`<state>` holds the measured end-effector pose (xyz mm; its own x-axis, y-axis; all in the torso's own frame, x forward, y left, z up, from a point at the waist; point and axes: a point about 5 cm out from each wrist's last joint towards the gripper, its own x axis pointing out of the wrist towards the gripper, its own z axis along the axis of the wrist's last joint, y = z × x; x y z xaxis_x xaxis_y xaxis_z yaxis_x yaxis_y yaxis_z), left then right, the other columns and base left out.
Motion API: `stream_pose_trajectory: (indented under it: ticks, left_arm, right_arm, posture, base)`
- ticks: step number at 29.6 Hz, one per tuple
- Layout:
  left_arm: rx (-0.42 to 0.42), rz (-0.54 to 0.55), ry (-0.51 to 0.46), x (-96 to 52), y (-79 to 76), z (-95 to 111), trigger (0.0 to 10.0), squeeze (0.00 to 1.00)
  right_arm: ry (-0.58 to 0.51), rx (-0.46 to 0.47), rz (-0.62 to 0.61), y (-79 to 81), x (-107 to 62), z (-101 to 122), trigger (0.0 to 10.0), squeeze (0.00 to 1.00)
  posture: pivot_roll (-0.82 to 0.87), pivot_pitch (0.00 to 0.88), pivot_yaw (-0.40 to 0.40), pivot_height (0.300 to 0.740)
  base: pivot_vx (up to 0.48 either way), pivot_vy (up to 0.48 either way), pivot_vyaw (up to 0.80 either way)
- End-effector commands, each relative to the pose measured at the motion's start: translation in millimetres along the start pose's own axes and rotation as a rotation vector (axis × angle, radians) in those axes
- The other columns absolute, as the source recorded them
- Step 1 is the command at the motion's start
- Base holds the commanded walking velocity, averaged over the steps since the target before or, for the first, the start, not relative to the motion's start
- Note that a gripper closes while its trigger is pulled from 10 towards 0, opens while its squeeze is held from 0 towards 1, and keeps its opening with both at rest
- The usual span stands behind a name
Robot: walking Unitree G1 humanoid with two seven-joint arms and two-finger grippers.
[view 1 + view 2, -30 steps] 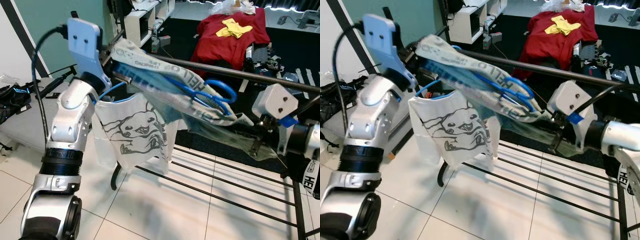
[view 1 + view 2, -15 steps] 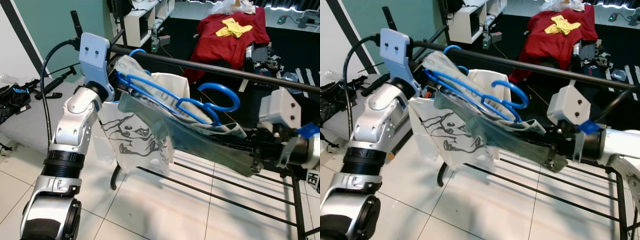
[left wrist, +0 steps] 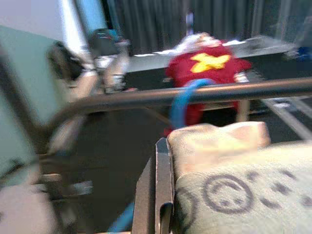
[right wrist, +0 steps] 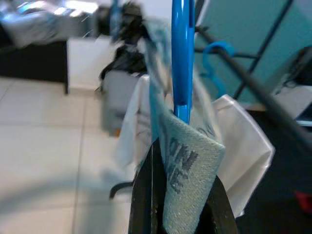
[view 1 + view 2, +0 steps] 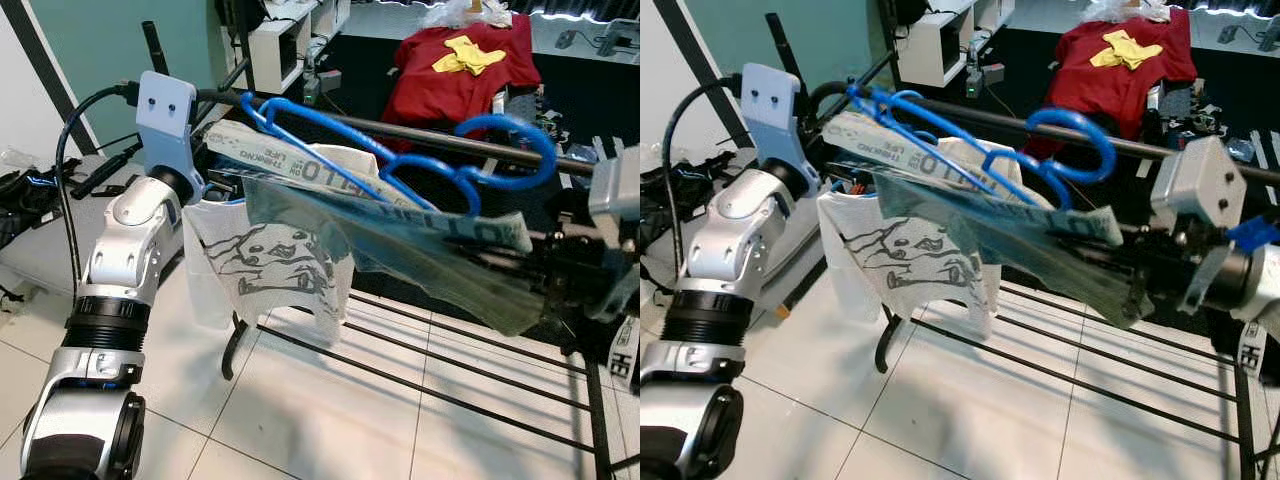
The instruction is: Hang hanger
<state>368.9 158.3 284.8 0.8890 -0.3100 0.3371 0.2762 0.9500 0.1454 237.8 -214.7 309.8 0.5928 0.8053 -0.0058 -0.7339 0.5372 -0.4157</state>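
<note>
Blue plastic hanger [image 5: 400, 175] is up between my two arms, draped with a grey-green printed towel [image 5: 420, 240], and its big hook [image 5: 1080, 140] sits right at the dark rail [image 5: 420, 135] of the clothes rack, in front of it; I cannot tell whether the hook is over the bar. My right gripper [image 4: 178, 195] is clenched on the towel's lower end, the cloth squeezed between its black fingers [image 4: 144, 204], with the hanger's blue stem rising straight above them. My left gripper [image 3: 163, 195] is at the other end, near the rack's corner, and its jaws look closed on the towel's edge, a smiley print showing beside the finger [image 3: 158, 190]. A white T-shirt with a cartoon print [image 5: 265, 265] hangs from the rail on another blue hanger, just below and behind my load. Beyond the rack, a red shirt [image 5: 455, 65] with a yellow patch lies on a dark surface. White tiled floor [image 5: 330, 410] underneath, with the rack's lower black bars [image 5: 450, 360] crossing it.
</note>
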Motion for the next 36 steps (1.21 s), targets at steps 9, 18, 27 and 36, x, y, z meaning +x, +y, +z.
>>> stream_pose_trajectory:
  ticks: [9,18,27,36]
  left_arm:
    - [-0.138,-0.696,0.085,-37.1,-107.8,-24.1,10.0,1.00]
    - [-0.096,-1.027,0.138,-72.4,-67.3,2.2,10.0,1.00]
    - [-0.078,-1.013,-0.053,-65.2,-47.5,49.8,10.0,1.00]
    - [0.211,-1.104,0.259,-80.5,-39.8,8.3,10.0,1.00]
  right_arm:
    - [0.074,0.024,-0.023,1.5,23.1,-19.7,0.0,0.00]
    - [0.349,0.052,0.066,5.8,-11.1,-39.8,0.0,0.00]
    - [0.490,0.058,0.138,8.9,-18.8,-52.2,0.0,0.00]
    - [0.482,0.014,0.122,0.2,-11.4,-54.0,0.0,0.00]
  posture:
    - [-0.04,0.142,0.037,0.740]
    - [-0.04,0.143,0.031,0.740]
    - [-0.04,0.117,0.031,0.740]
    - [-0.02,0.107,0.040,0.740]
  base:
    - [0.000,0.000,0.00]
    - [0.000,0.000,0.00]
    - [0.000,0.000,0.00]
    - [0.000,0.000,0.00]
